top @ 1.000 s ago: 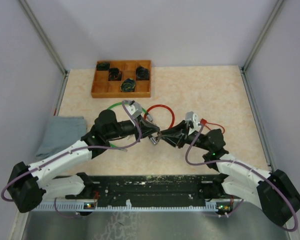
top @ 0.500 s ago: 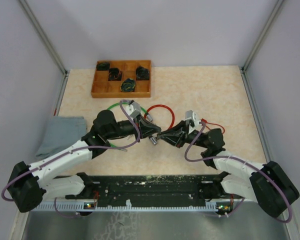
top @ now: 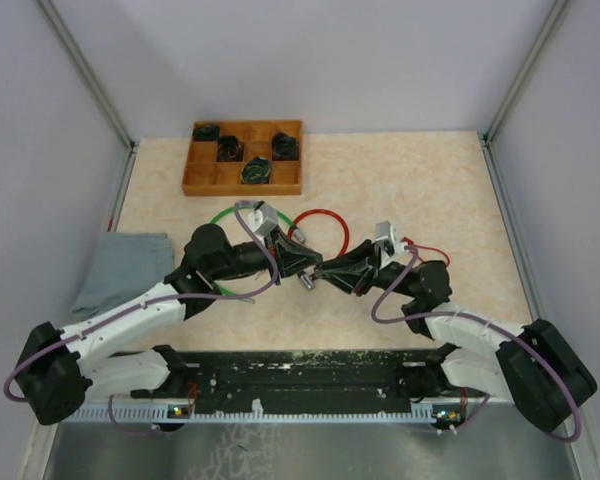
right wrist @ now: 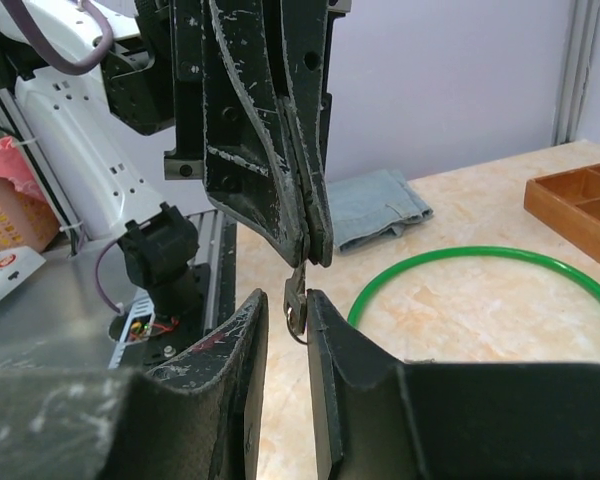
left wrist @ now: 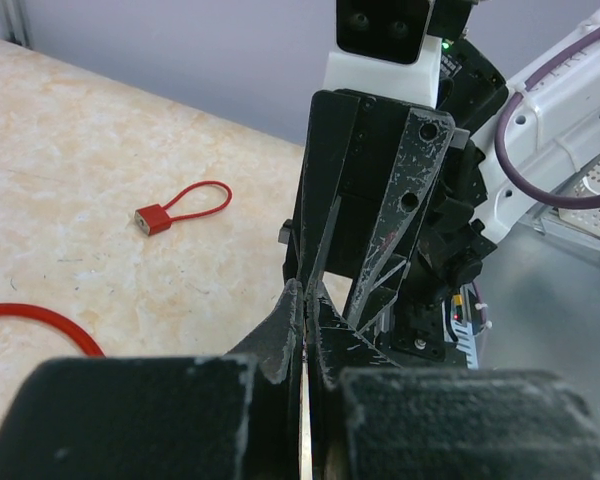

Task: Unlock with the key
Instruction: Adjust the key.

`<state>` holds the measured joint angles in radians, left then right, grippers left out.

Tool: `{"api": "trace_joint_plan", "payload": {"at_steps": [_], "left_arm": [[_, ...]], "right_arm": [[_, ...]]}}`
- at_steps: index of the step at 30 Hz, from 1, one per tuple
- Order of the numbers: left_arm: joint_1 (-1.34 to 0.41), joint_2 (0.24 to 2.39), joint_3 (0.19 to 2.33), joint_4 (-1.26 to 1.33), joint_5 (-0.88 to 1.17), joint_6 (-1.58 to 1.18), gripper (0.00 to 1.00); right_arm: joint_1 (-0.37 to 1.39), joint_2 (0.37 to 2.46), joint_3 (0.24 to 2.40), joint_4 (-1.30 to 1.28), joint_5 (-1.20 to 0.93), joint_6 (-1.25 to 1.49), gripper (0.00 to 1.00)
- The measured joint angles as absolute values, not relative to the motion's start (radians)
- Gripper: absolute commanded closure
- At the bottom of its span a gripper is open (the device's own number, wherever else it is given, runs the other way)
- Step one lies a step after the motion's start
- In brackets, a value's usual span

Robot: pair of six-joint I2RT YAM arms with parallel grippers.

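A small silver key (right wrist: 295, 298) with a wire ring hangs from my left gripper (top: 306, 268), which is shut on its blade; the blade shows as a thin bright strip between the shut fingers (left wrist: 306, 420). My right gripper (right wrist: 285, 305) is open. Its two fingers stand either side of the key's head, and the right finger is close to it or touching it. The two grippers meet tip to tip above the table's middle, with the right gripper (top: 323, 270) on the right. The small red padlock (left wrist: 152, 218) with a red cable loop lies on the table, also seen from above (top: 407, 243).
A green ring (top: 242, 212) and a red ring (top: 322, 222) lie behind the grippers. A wooden compartment tray (top: 244, 158) with dark objects stands at the back left. A folded grey-blue cloth (top: 125, 265) lies at the left edge.
Both wrists have shifted slightly and the right arm's lower part has swung a little. The grippers stay tip to tip with the key between them.
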<state>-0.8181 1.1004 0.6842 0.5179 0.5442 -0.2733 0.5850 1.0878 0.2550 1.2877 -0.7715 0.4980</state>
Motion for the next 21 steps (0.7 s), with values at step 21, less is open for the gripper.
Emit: {"api": "trace_joint_plan", "payload": {"at_steps": [21], "left_arm": [[-0.818, 1.1, 0.653, 0.572, 0.539, -0.316, 1.0]], "right_arm": [[0.585, 1.114, 0.243, 1.299, -0.77, 0.501, 0.81]]}}
